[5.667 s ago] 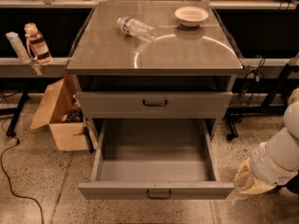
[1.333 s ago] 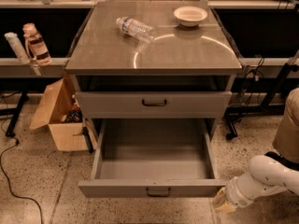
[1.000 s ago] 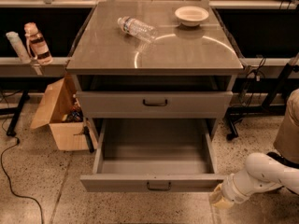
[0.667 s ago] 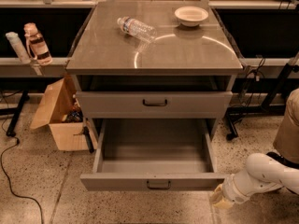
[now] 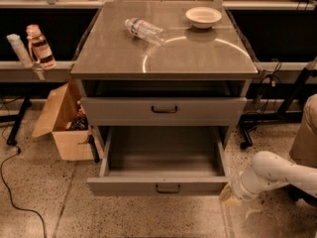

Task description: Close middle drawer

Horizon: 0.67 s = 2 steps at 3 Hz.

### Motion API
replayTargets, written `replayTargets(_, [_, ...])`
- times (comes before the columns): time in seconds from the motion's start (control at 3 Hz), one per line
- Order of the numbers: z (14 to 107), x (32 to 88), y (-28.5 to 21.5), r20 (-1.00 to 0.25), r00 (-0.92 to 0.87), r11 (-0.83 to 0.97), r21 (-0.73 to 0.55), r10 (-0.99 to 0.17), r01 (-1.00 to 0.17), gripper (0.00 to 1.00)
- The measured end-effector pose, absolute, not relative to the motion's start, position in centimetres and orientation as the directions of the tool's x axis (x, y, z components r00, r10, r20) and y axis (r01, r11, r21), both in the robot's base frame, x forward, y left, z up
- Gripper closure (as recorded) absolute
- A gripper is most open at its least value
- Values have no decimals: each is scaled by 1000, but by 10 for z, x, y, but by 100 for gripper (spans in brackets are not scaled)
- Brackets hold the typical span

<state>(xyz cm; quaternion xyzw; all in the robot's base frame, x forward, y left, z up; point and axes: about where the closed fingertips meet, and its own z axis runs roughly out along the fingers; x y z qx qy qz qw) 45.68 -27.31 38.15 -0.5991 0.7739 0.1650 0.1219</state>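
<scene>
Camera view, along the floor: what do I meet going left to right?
cardboard box → middle drawer, pulled out → hand, low beside the drawer front's right end.

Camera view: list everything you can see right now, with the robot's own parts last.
middle drawer: one, grey, pulled out low on the cabinet, dark handle at centre
upper drawer: one, grey, taller front, directly above the open one
cabinet top: one, grey, glossy
plastic bottle: one, clear, lying on its side on the cabinet top, toward the back
bowl: one, white, back right of the cabinet top
cardboard box: one, brown, flaps open, on the floor left of the cabinet
pale bottle and brown bottle: one each, on the ledge at far left
arm: one, white, reaching in from the right
gripper: one, tan, low beside the middle drawer's right front corner
</scene>
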Motion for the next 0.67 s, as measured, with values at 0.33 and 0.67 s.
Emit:
replayTargets(0.33, [381,455,-273,-386,-252,228,109,-887,-968,100])
replayTargets(0.67, [387,489,-286,-340,-259,252,66,-904,-966,100])
